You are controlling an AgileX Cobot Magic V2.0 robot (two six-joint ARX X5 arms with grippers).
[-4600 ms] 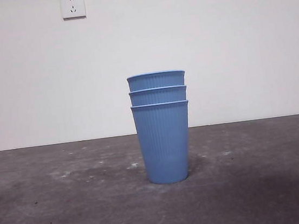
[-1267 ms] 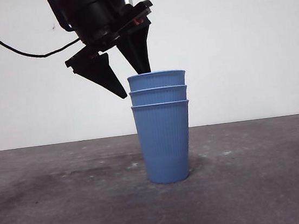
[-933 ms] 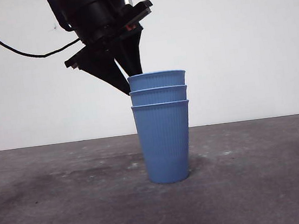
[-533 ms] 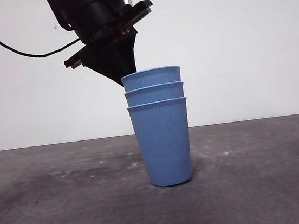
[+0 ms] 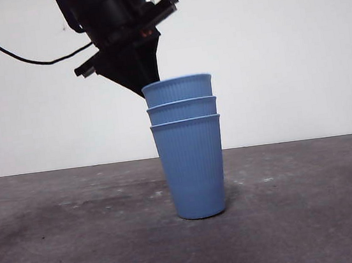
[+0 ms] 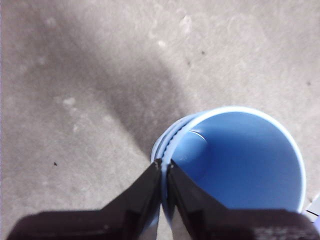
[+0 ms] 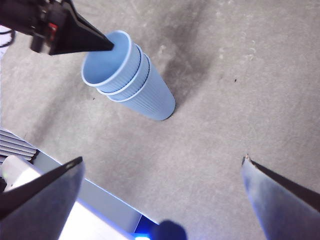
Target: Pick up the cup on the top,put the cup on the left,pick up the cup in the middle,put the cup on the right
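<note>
Nearest the front camera lies the bare stretch of the dark grey, speckled surface (image 5: 81, 246), with nothing yet set down to either side of the stack. In the middle stands the stack of three ribbed blue plastic cups (image 5: 190, 168), all nested, leaning slightly. The bottom cup (image 5: 191, 174) rests on the surface; the middle cup (image 5: 182, 110) sits in it; the top cup (image 5: 178, 89) appears barely raised in its seat. Above, the left end effector (image 6: 164, 167) has its two black jaws pinched on the top cup's rim, one inside and one outside. The right end effector (image 7: 160, 172) hangs spread and empty, well apart from the stack. Behind is the plain white wall (image 5: 283, 60). By this evidence only the first grasp is made; lifting off, both placements and the second pick remain.
</note>
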